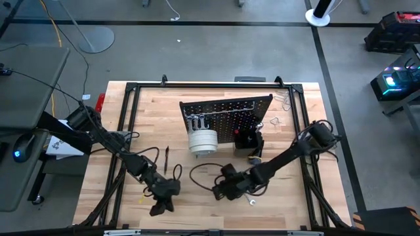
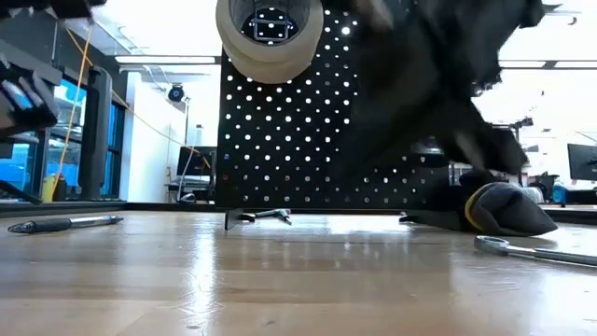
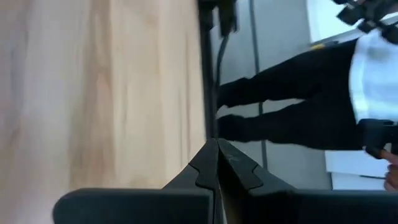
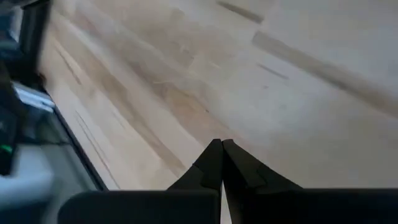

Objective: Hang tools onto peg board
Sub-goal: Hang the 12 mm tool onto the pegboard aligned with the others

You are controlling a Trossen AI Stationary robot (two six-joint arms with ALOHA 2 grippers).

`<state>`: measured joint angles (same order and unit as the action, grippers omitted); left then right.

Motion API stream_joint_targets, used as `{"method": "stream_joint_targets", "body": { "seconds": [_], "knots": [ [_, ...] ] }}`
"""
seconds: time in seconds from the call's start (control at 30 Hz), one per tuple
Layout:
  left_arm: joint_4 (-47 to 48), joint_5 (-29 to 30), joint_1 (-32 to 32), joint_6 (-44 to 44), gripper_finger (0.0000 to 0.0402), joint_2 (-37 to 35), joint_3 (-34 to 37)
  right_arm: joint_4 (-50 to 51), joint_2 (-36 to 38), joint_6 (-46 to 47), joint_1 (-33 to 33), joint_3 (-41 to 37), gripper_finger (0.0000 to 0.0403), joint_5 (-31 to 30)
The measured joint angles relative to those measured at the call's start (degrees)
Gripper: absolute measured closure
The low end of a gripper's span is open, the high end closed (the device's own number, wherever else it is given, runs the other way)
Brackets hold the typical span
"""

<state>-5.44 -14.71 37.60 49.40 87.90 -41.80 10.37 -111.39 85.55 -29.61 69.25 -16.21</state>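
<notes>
Two round white tape rolls [image 1: 203,141]

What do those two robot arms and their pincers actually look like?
Both arms are dark, jointed tubes with black cables looping alongside. The left gripper and right gripper each end in two black, wedge-shaped fingers tapering to a point, on a blocky dark base. No markings show.

Showing pale wood grain against black hardware.

Showing black, dotted with rows of small holes: peg board [image 1: 230,113]; hanging white on it: tape rolls [image 1: 203,141]; lying silver on blond streaked table [image 1: 98,190]: wrench [image 2: 536,250]; resting black with a yellow band: glove bundle [image 2: 504,207]; appearing dark: pen-like tool [image 2: 63,223].
</notes>
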Motion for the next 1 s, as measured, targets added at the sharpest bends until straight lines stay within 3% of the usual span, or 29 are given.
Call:
{"method": "stream_joint_targets", "body": {
  "seconds": [0.17,0.33,0.77,1.0],
  "knots": [
    [-3.8,1.8,-0.6,-0.9,0.0401,0.0,0.0,23.6,0.4,0.6,-2.5,6.6,0.0403,1.8],
    [-5.5,3.8,-1.7,-0.8,0.0401,0.0,0.0,35.1,0.5,12.7,-4.9,7.7,0.0403,3.1],
    [-6.1,3.9,-3.2,-2.1,0.0401,0.1,0.0,35.5,-0.4,11.9,-3.0,7.2,0.0403,0.8],
    [-6.1,4.0,-3.2,-2.1,0.0401,0.1,0.0,32.7,-1.7,11.2,-2.5,5.8,0.0403,2.7]
  ]
}}
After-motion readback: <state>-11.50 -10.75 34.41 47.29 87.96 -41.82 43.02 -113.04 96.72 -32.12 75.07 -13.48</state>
